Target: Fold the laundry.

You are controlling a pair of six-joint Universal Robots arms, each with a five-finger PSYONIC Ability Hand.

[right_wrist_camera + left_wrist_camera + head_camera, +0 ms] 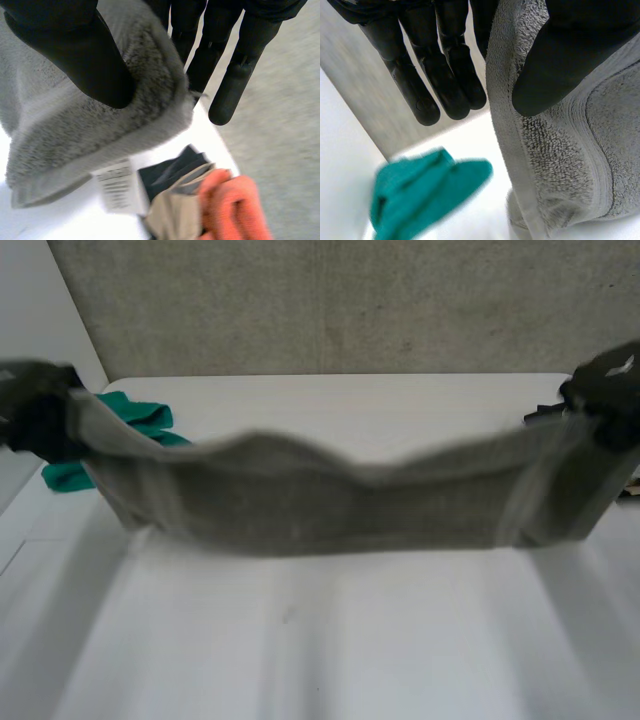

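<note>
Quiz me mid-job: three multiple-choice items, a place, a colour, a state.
1. The green cloth lies: A) on the table beside the left robot hand B) on the floor C) in a basket
2. What colour is the towel? A) orange B) grey C) white
3. The towel is: A) flat on the table B) folded C) stretched between the left robot hand and the right robot hand
1 A: it lies by that hand. 2 B: grey in every view. 3 C: a hand pinches each end.

Bare table (300, 640) beneath towel (330, 500); green cloth (140, 418) left, clothes pile (200, 200) right.
</note>
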